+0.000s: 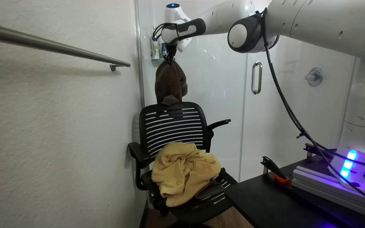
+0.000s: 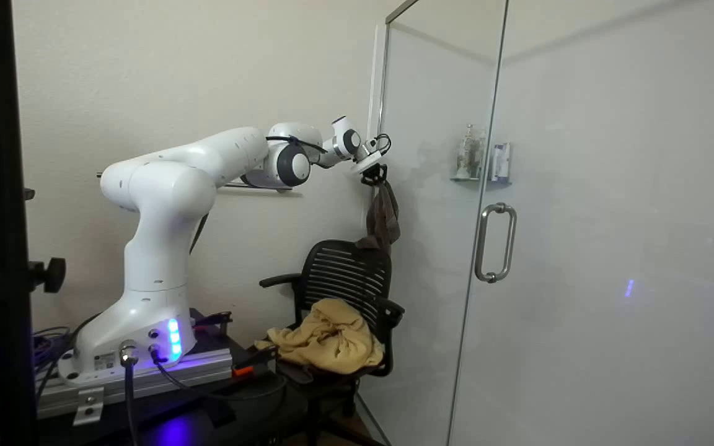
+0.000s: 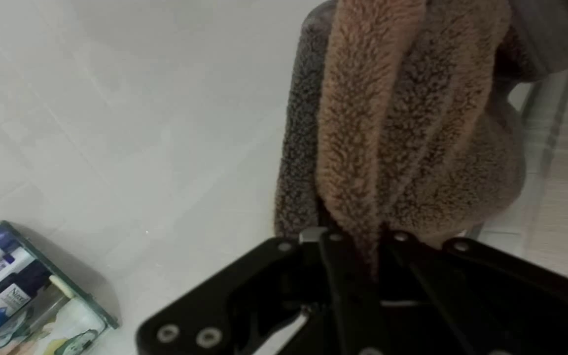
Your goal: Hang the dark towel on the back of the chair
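Note:
The dark towel [image 1: 169, 80] hangs from my gripper [image 1: 169, 59], above the backrest of the black chair [image 1: 192, 106]. In an exterior view, a small flap of the towel [image 2: 383, 214] rests at the top edge of the chair [image 2: 332, 245], and cloth also passes behind it. Dark patches between the upper slats suggest towel behind the backrest. In the wrist view, my gripper [image 3: 363, 239] is shut on bunched folds of the towel [image 3: 392, 128], which spread beyond the fingers. The fingertips themselves are buried in cloth.
A mustard-yellow cloth [image 1: 185, 172] lies heaped on the seat, with a dark cloth [image 1: 210, 189] under it. A wall bar [image 1: 59, 44] runs beside the chair. The glass door handle [image 2: 496, 241], a shelf of bottles [image 2: 481, 161] and the black table [image 1: 274, 199] stand nearby.

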Robot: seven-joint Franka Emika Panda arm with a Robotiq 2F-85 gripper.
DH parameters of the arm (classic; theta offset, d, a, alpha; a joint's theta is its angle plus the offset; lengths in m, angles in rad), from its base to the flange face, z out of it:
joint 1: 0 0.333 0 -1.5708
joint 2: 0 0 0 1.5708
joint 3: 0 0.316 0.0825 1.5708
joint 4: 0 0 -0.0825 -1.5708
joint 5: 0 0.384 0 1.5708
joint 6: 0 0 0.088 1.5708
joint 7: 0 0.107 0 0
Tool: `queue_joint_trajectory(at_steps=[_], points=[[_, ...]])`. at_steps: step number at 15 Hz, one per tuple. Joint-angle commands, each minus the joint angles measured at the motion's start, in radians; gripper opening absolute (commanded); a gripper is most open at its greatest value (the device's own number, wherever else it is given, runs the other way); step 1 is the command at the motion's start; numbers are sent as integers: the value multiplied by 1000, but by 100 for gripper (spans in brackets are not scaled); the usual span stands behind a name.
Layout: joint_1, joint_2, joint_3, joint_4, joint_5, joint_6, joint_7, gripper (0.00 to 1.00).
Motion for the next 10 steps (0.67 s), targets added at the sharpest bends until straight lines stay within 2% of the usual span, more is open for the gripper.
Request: queue_joint_trajectory(at_steps=[1,4,7,10], points=[[3,-89,49,-40,89,-169,5,3],[-3,-114,103,-33,178,-268,33,3],[-10,-124,129,-24,229,-335,70,3],[-26,-99,89,-2,190,-245,69,3]])
